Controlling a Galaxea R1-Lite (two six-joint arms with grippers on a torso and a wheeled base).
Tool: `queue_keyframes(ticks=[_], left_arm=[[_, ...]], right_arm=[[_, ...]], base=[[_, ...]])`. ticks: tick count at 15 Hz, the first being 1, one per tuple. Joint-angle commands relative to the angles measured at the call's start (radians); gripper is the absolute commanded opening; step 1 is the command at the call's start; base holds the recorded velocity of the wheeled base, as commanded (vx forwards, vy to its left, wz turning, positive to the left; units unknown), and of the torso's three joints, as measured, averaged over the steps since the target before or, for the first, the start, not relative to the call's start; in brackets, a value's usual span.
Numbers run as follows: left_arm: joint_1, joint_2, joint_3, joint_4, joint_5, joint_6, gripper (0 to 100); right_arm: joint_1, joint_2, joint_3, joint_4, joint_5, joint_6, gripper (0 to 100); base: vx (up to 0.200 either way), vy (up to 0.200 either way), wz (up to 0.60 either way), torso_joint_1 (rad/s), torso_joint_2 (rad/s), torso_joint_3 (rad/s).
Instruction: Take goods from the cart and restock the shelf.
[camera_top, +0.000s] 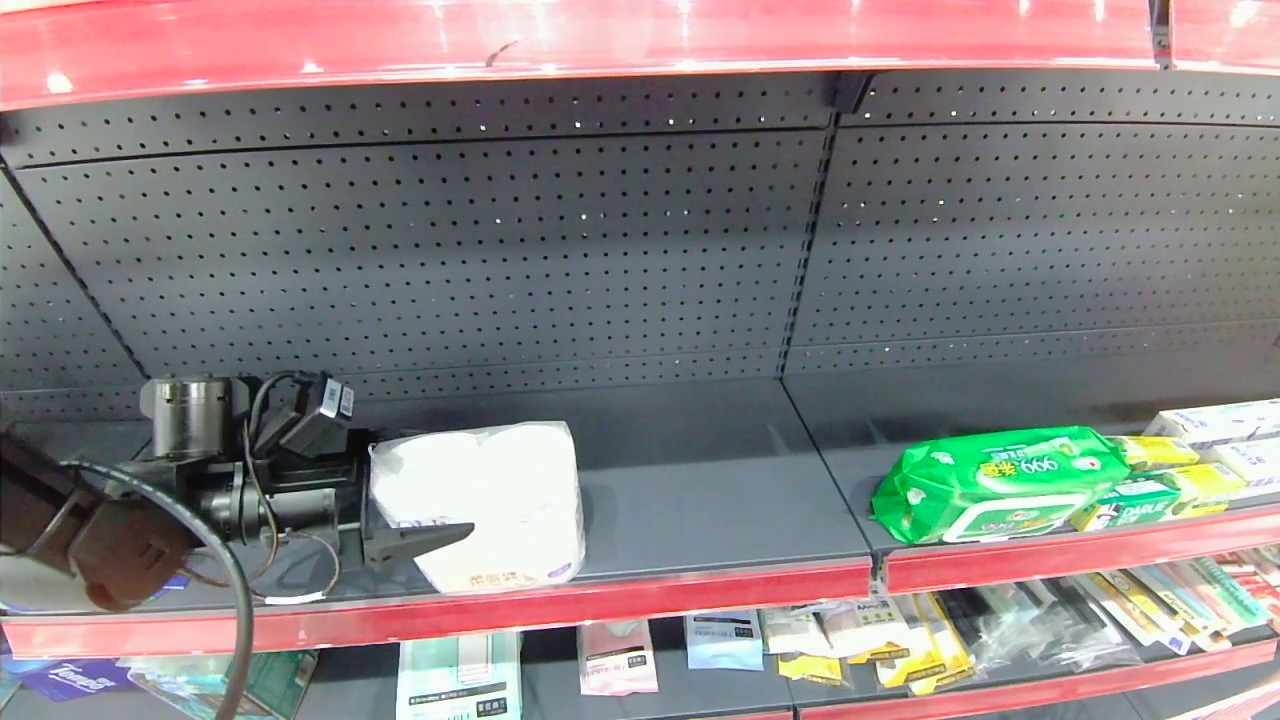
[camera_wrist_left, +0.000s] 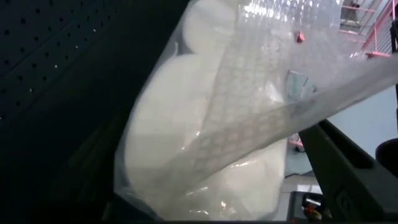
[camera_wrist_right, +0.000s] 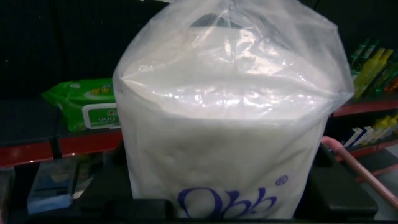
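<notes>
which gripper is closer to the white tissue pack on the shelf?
Left. The left gripper is open at the tissue pack on the shelf; the right gripper is off the shelf, holding a second pack.

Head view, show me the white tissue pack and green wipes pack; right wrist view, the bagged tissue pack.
white tissue pack (camera_top: 490, 490), head view, its middle.
green wipes pack (camera_top: 990, 480), head view, top face.
bagged tissue pack (camera_wrist_right: 230, 143), right wrist view, front middle.
</notes>
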Motion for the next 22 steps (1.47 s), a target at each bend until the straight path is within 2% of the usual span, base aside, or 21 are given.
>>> queue_keyframes(ticks=[1,2,3,4,5,6,7,8,10,11,12,14,15,17,18,20,22], left_arm=[[0.019,-0.084,0.001,-0.001,-0.002,-0.063,100],[0.022,-0.136,0.001,-0.001,-0.003,-0.131,100],[0.022,-0.155,-0.002,-0.001,-0.003,-0.155,100],[0.02,-0.196,-0.021,-0.009,-0.003,-0.22,100],[0.02,-0.204,-0.027,-0.019,-0.003,-0.243,100],[0.02,-0.207,-0.033,-0.065,-0.002,-0.29,100],[0.02,-0.207,-0.031,-0.096,0.0,-0.312,100],[0.02,-0.207,-0.03,-0.145,0.007,-0.347,100],[0.019,-0.212,-0.033,-0.272,0.138,-0.502,100],[0.006,-0.207,-0.036,-0.335,0.273,-0.574,100],[-0.029,-0.195,-0.038,-0.375,0.431,-0.621,100],[-0.077,-0.195,-0.042,-0.394,0.734,-0.666,100],[-0.078,-0.196,-0.061,-0.375,0.863,-0.666,100],[-0.078,-0.216,-0.062,-0.3,1.185,-0.667,100],[-0.081,-0.256,-0.022,-0.286,1.224,-0.674,100],[-0.083,-0.455,0.142,-0.13,1.139,-0.674,100],[-0.086,-0.649,0.202,0.05,1.041,-0.674,100]], right_arm=[[0.001,0.0,0.005,0.0,0.002,-0.001,0],[0.001,-0.001,0.009,0.0,0.002,-0.001,0],[0.001,-0.001,0.012,0.001,0.002,-0.001,0],[0.001,-0.001,0.014,0.001,0.002,0.001,0],[0.001,-0.001,0.014,0.001,0.002,0.001,0],[0.002,0.0,0.015,0.001,0.004,0.001,0],[0.002,0.0,0.015,0.001,0.004,0.001,0],[0.002,0.0,0.023,0.0,0.006,0.001,0],[0.004,-0.003,0.029,0.0,0.007,0.001,0],[0.007,-0.003,0.031,0.0,0.007,0.003,0],[0.008,-0.003,0.035,0.0,0.009,0.003,0],[0.008,-0.001,0.04,-0.002,0.012,0.003,0],[0.008,0.003,0.04,-0.005,0.012,0.003,0],[0.008,0.026,0.04,-0.006,0.01,0.003,0],[0.008,0.043,0.04,-0.006,0.01,0.003,0],[0.01,0.134,0.014,-0.011,0.012,0.001,0],[0.013,0.216,-0.012,-0.018,0.019,0.009,0]], base=[[0.0,0.0,0.0,0.0,0.0,0.0],[0.0,0.0,0.0,0.0,0.0,0.0],[0.0,0.0,0.0,0.0,0.0,0.0],[0.0,0.0,0.0,0.0,0.0,0.0],[0.0,0.0,0.0,0.0,0.0,0.0],[0.0,0.0,0.0,0.0,0.0,0.0],[0.0,0.0,0.0,0.0,0.0,0.0],[0.0,0.0,0.0,0.0,0.0,0.0],[0.0,0.0,0.0,0.0,0.0,0.0],[0.0,0.0,0.0,0.0,0.0,0.0],[0.0,0.0,0.0,0.0,0.0,0.0],[0.0,0.0,0.0,0.0,0.0,0.0],[0.0,0.0,0.0,0.0,0.0,0.0],[0.0,0.0,0.0,0.0,0.0,0.0],[0.0,0.0,0.0,0.0,0.0,0.0],[0.0,0.0,0.0,0.0,0.0,0.0],[0.0,0.0,0.0,0.0,0.0,0.0]])
